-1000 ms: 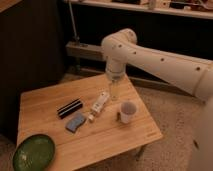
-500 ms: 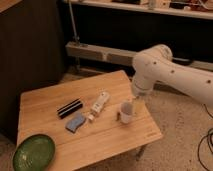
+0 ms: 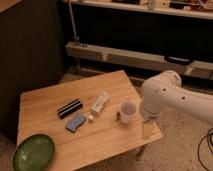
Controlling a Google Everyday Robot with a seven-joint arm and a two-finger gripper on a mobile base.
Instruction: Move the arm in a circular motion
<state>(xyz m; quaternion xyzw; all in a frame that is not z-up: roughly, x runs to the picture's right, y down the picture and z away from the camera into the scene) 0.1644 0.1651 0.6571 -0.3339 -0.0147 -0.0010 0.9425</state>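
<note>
Pale and small, the gripper [image 3: 146, 129] hangs tip-down beneath the arm's lowest joint, over the table's [image 3: 45, 102] edge near its 4 o'clock corner. Whether it is open or closed cannot be told.

White and glossy, the arm [image 3: 167, 97] swells into a bulbous joint at the gripper's 12 to 1 o'clock. From there it runs as a thick tube toward 3 o'clock and leaves the view at the right side. It sits above the table's right end.

At the gripper's 10 o'clock a white cup [image 3: 127, 111] stands upright on the wood, just beside the arm's joint as seen from the camera. Farther out along the same line a white bottle [image 3: 100, 102] lies on its side, its narrow end pointing to 7 o'clock. A blue sponge [image 3: 76, 121] lies flat just beside that narrow end, at the gripper's 9 o'clock. A black bar [image 3: 69, 108] lies slantwise near the sponge, at the sponge's 11 o'clock. A green plate [image 3: 33, 151] rests at the table's 7 o'clock corner, well apart from the rest.

Light wood makes up the tabletop, which stands cornerwise on a speckled floor [image 3: 185, 145]. At the table's 12 o'clock a long grey unit [image 3: 125, 55] runs along the dark wall. A dark cable [image 3: 204, 146] lies on the floor at the gripper's 4 o'clock.
</note>
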